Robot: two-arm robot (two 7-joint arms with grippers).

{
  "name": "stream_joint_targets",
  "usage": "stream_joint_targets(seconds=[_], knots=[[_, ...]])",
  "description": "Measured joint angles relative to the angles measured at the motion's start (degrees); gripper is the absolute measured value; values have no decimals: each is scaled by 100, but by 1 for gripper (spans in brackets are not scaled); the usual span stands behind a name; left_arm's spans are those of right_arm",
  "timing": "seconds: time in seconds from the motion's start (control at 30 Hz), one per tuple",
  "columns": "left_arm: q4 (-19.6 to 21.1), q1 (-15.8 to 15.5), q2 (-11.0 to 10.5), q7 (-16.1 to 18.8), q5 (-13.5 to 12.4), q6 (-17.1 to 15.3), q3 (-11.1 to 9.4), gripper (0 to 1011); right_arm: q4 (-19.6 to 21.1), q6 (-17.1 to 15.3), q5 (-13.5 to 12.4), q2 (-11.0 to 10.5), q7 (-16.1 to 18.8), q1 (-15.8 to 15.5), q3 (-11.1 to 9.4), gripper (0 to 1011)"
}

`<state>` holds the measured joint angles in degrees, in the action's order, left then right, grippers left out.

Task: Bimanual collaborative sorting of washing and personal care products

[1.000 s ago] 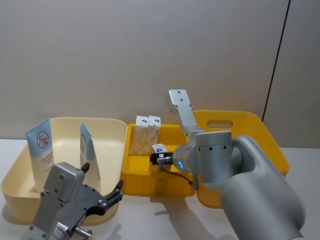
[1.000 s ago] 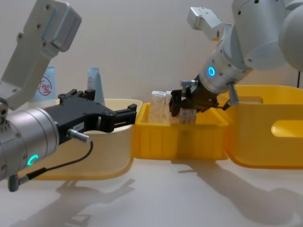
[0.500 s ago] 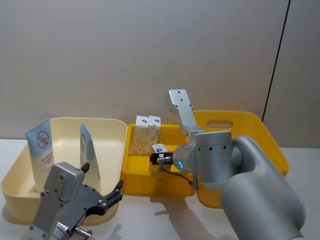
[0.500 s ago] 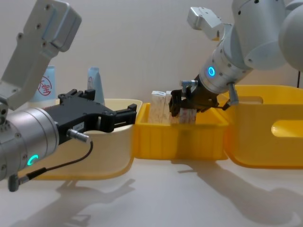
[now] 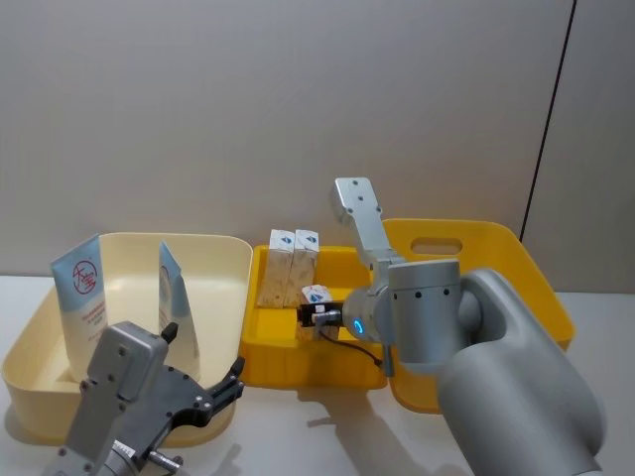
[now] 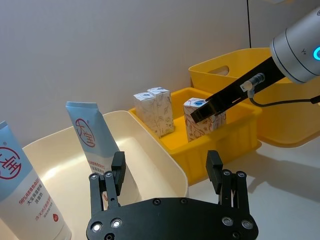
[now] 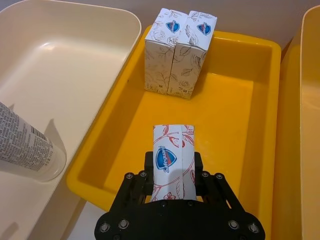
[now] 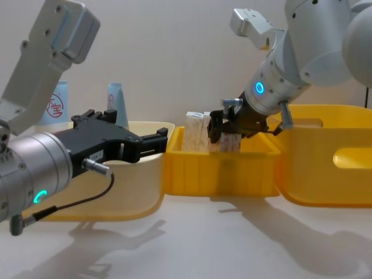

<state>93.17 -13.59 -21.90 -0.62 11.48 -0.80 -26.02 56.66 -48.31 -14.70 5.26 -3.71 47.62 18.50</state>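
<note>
The right tool (image 7: 173, 164) holds the red-marked carton (image 7: 172, 147) upright over the small yellow bin's (image 7: 232, 117) near half, two cartons (image 7: 180, 50) beyond; the left tool (image 6: 166, 162) hovers wide beside the cream bin (image 6: 55, 160)

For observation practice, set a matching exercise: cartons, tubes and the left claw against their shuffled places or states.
1. red-patterned white cardboard carton
2. two blue-logo white cardboard cartons
3. two pale blue plastic squeeze tubes
4. left claw

A. upright in the cream plastic bin
B. side by side in the small yellow plastic bin
C. open, empty
D. gripped by the right claw

Pairs: 1-D, 2-B, 3-A, 4-C
</note>
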Motion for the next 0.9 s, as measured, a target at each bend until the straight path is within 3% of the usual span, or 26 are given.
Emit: stream_joint_targets(seconds=[0.9], knots=[[0,0,0,0,0,0,0,1003,0,0,0,0,0,0,0,403]])
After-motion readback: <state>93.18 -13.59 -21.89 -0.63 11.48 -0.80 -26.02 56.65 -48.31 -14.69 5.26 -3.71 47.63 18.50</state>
